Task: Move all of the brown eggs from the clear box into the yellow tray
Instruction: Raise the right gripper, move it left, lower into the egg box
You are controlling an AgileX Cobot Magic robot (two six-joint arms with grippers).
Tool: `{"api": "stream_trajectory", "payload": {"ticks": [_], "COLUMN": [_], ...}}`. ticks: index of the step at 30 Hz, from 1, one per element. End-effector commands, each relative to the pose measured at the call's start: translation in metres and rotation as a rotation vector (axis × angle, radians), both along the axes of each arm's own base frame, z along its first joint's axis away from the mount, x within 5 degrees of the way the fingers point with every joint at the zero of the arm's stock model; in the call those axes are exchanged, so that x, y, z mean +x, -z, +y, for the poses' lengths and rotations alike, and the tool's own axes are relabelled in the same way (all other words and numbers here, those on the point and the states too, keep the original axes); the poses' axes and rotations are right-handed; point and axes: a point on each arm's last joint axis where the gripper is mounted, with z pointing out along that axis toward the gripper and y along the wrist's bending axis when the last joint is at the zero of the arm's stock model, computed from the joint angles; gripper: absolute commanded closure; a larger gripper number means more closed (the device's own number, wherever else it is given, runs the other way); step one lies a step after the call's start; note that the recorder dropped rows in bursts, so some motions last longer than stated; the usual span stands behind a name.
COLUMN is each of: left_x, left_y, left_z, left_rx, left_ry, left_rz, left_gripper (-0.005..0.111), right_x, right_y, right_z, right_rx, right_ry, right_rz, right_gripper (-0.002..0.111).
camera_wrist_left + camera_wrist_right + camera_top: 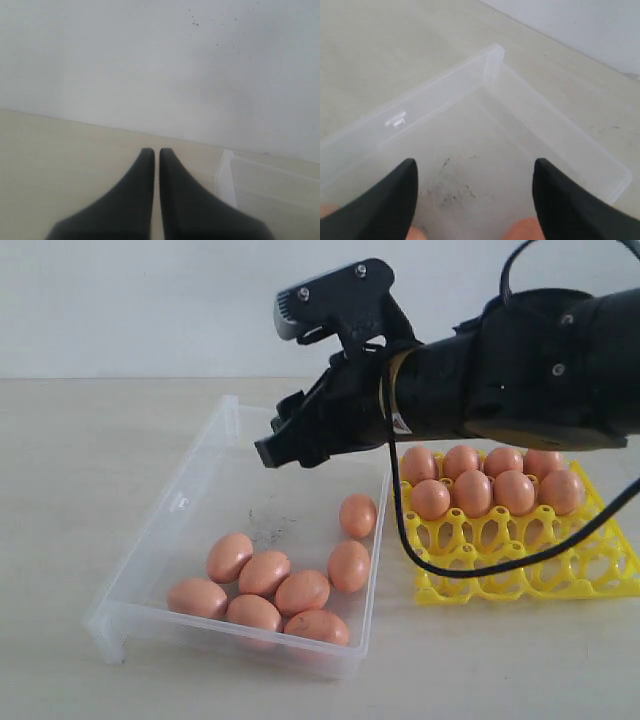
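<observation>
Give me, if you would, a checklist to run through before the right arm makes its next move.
1. Right gripper open and empty: ok.
2. Right gripper above the clear shallow plastic box: ok, over its bare far end.
3. Smooth brown oval eggs available in the box: ok, eight, mostly at the near end.
4. An egg centred between the jaws: not ok, only scuffed floor there.
5. Free cups in the bright yellow lattice egg tray: ok, the two front rows are empty.
6. Left gripper out of the way: ok, shut, outside the box.
</observation>
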Motion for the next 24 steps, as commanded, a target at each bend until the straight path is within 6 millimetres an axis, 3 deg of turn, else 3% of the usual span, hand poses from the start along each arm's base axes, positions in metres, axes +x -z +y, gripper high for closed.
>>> {"api": "stream_trajectory", "payload": {"ticks": [1, 10, 24], "left_x": [0.000, 0.000, 0.000], "left_y": [-0.001, -0.001, -0.001], "left_z": [0.000, 0.000, 0.000], "left_rx": [-0.002, -0.002, -0.002], "left_ry": [0.004, 0.004, 0.004], "left_rz": [-0.002, -0.002, -0.002], "left_gripper": [0.103, 0.103, 0.103], "right_x": [0.010, 0.021, -0.004], "right_y": [0.004, 0.061, 0.072], "right_z": [0.005, 0.019, 0.033], "right_rx": [-0.007, -0.084, -0.215], "right_ry": [0.086, 0.098, 0.021], "right_rz": [0.059, 0.186, 0.258], "right_gripper": [0.049, 0.049, 0.049]}}
